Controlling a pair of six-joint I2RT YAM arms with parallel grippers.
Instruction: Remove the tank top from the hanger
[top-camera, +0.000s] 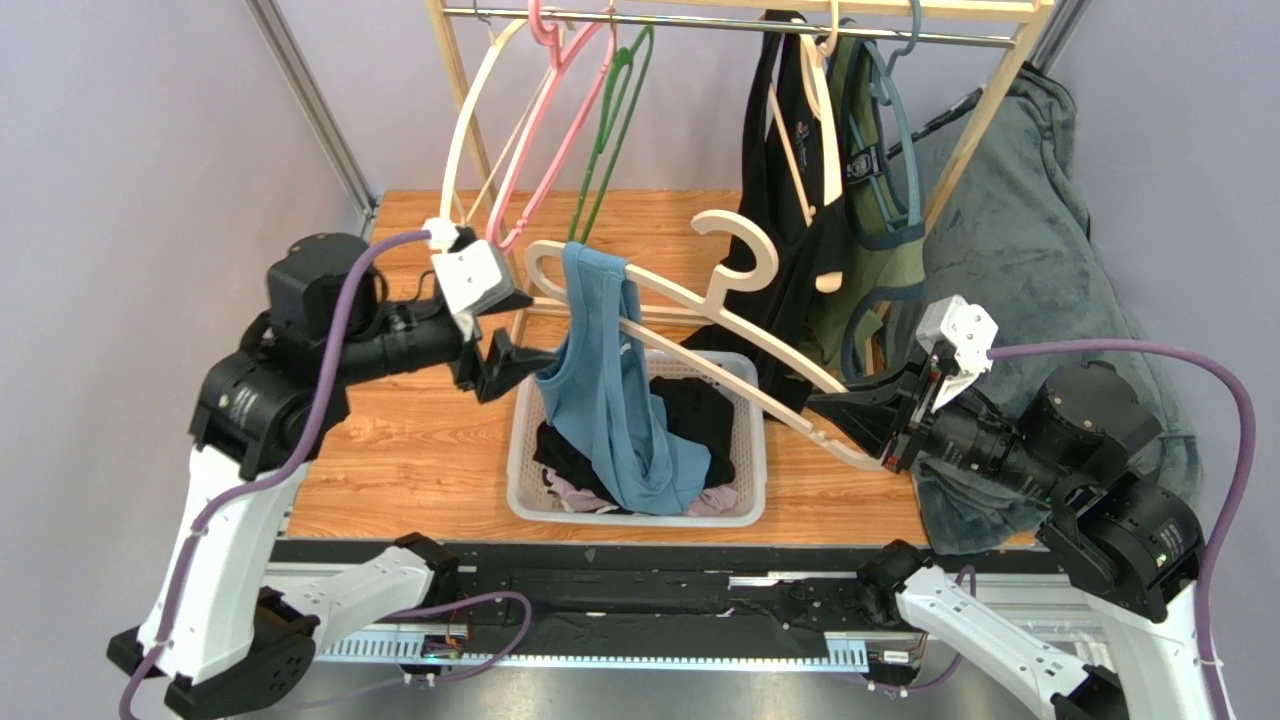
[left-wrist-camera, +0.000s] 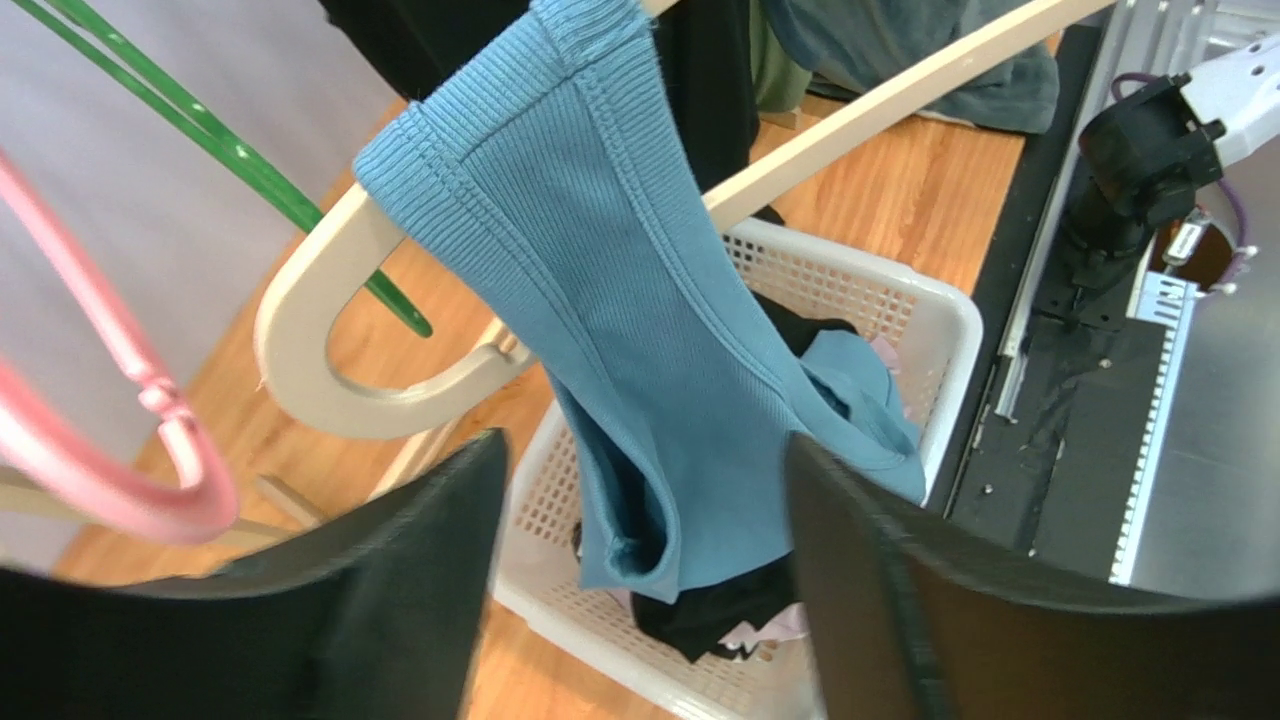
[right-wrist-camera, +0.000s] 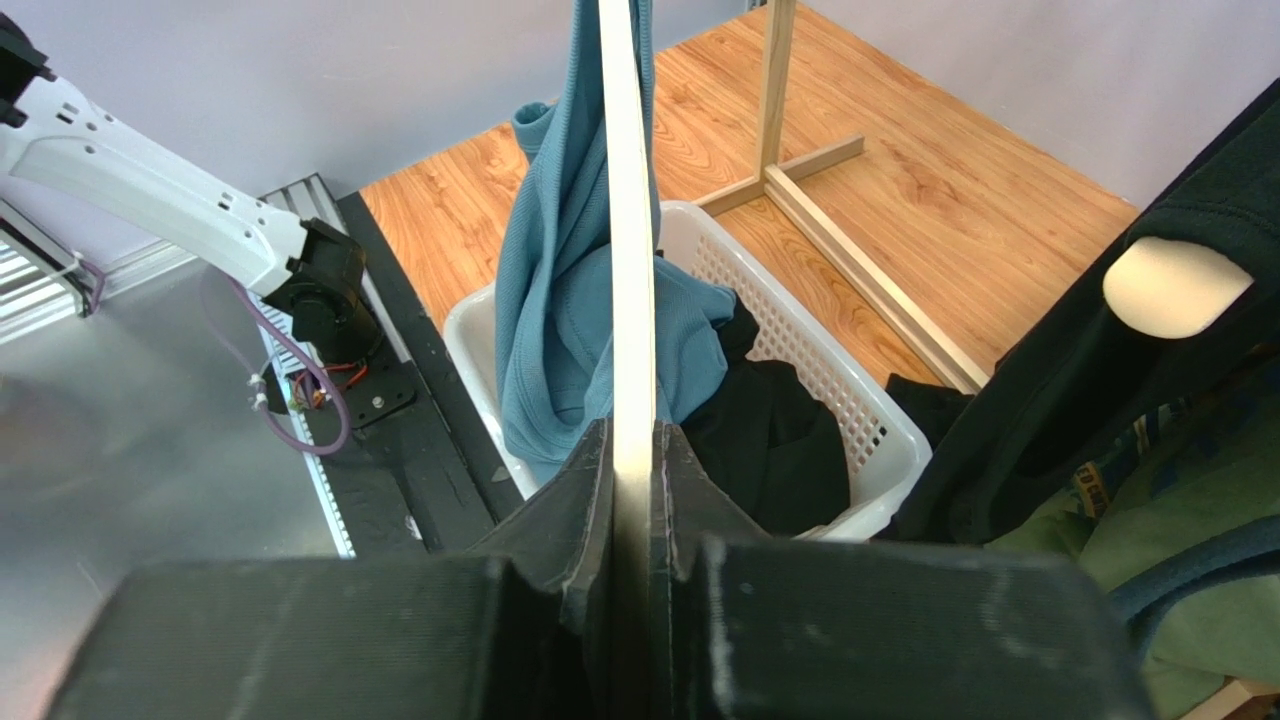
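A blue ribbed tank top (top-camera: 609, 393) hangs by one strap over the left arm of a cream wooden hanger (top-camera: 706, 308), its lower part drooping into the white basket (top-camera: 526, 503). My right gripper (top-camera: 857, 417) is shut on the hanger's right end (right-wrist-camera: 628, 300) and holds it up above the basket. My left gripper (top-camera: 519, 365) is open and empty, just left of the tank top; in the left wrist view the blue fabric (left-wrist-camera: 661, 345) hangs between and beyond its fingers (left-wrist-camera: 406, 585), apart from them.
The basket holds black and pale clothes (top-camera: 699, 420). A wooden rack (top-camera: 721, 23) at the back carries pink (top-camera: 556, 105), green (top-camera: 616, 120) and cream hangers and dark garments (top-camera: 804, 180). A grey blanket (top-camera: 1037, 255) drapes at the right.
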